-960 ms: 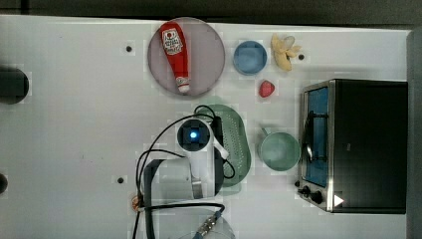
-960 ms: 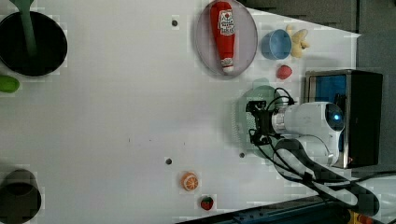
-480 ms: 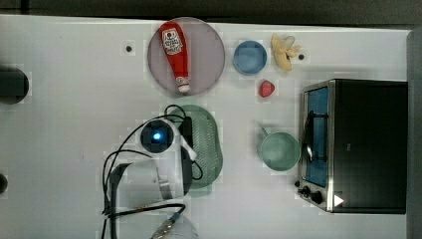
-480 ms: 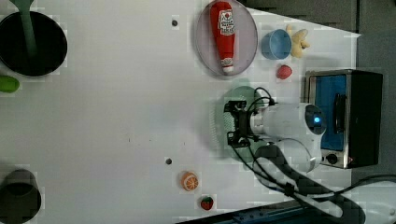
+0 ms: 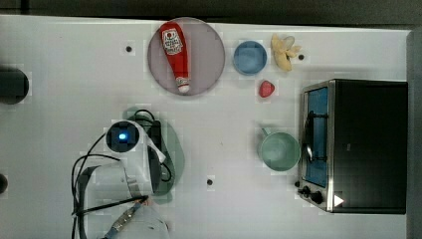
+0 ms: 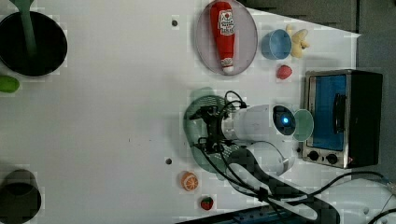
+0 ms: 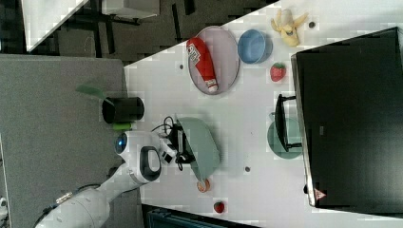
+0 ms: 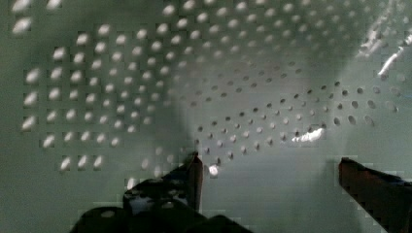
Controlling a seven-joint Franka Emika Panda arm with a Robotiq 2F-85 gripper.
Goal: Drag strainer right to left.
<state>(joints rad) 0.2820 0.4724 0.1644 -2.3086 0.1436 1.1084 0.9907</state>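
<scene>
The white robot arm reaches down over the pale green oval perforated plastic strainer [image 6: 198, 100], at seven o'clock from the ketchup plate [image 5: 209, 55] in the top view. Its gripper [image 8: 269, 177] sits inside the bowl, jaws spread wide, gripping nothing.

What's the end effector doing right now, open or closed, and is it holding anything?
End effector: open, fingers spread wide inside the strainer, not clamped on anything.
</scene>
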